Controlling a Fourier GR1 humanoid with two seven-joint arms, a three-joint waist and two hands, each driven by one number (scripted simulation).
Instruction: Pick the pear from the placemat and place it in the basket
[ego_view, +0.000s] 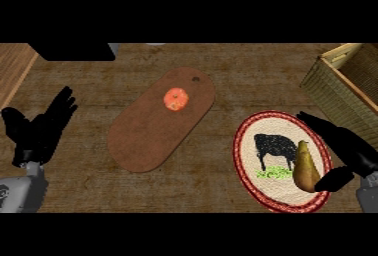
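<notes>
Wicker weave marks the basket (341, 85) at the counter's far right edge; what shows of its inside holds nothing. Near it, toward the front right, lies an oval placemat (255, 165) with a braided red rim and a black cow print, carrying the brownish pear (305, 167) on its right side. The right hand (348, 150) cups the pear, fingers straight, thumb curling under, not yet closed. A smooth brown cutting board (159, 125) mid-counter bears an orange fruit (176, 99). The left hand (40, 127) rests open at the left edge.
</notes>
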